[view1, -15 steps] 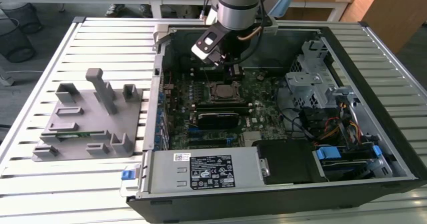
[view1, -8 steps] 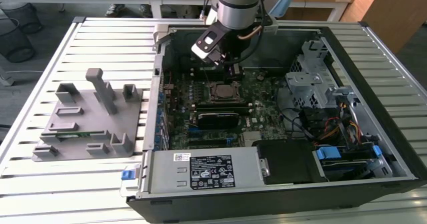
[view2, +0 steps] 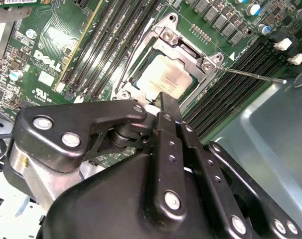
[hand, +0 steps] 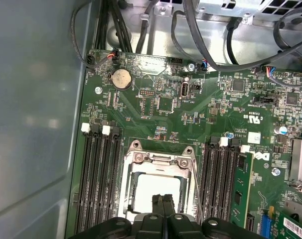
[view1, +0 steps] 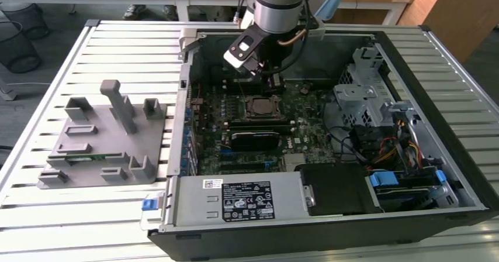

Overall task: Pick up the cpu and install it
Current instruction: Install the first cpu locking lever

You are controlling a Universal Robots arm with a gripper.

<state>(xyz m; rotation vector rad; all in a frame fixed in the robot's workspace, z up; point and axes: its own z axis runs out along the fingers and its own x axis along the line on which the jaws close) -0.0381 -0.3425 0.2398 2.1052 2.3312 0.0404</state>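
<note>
The cpu (view1: 260, 106), a silvery square chip, lies flat inside the black-framed socket (view1: 243, 112) on the motherboard within the open computer case. In both wrist views its metal top (view2: 166, 75) (hand: 151, 191) shows just beyond the fingertips. My gripper (view1: 272, 86) (view2: 165, 99) (hand: 163, 198) hangs low over the socket's edge, its two black fingers pressed together, shut with nothing between them. The socket's load plate lies flat around the chip.
A thin socket lever (view2: 250, 74) sticks out sideways. Memory slots (hand: 98, 174) flank the socket. The case walls (view1: 181, 98), drive cage (view1: 366, 92) and power supply (view1: 242, 200) hem the board in. A grey fixture (view1: 101, 139) with a green memory stick (view1: 78, 158) sits at the exterior view's left.
</note>
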